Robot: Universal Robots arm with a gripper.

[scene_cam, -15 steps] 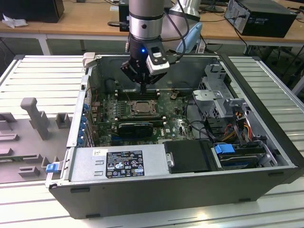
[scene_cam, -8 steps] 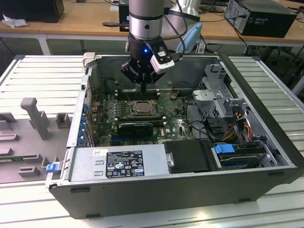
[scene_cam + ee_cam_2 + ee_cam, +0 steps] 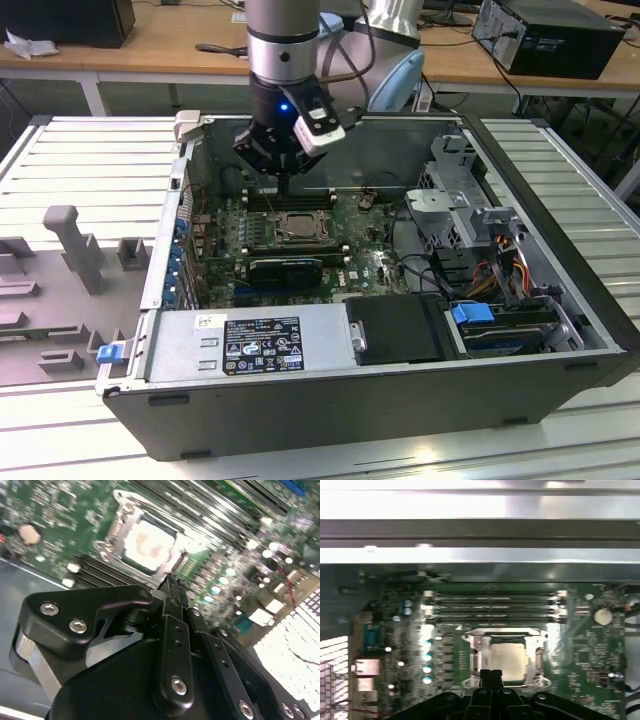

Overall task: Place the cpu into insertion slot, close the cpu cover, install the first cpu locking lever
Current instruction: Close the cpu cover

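- The computer case [image 3: 400, 400] lies open on its side on the slatted tabletop [image 3: 90, 150], so the green motherboard [image 3: 370, 262] faces up and the arm can reach it from above;
- The cpu [image 3: 507, 661] sits flat inside the insertion slot [image 3: 270, 232], pale top upward; that step looks done;
- The cpu cover [image 3: 476, 652] appears to lie down around the chip, its opening framing the metal top; I cannot tell whether any lever is latched;
- The pincer [image 3: 490, 674] hangs just above the socket's far edge with its 2 fingers drawn narrow, tips together and holding nothing; I judge that slim point suits pushing a small part better than grasping;
- In the second wrist view the pincer [image 3: 170, 580] points just beside the cpu [image 3: 150, 544], apart from it.
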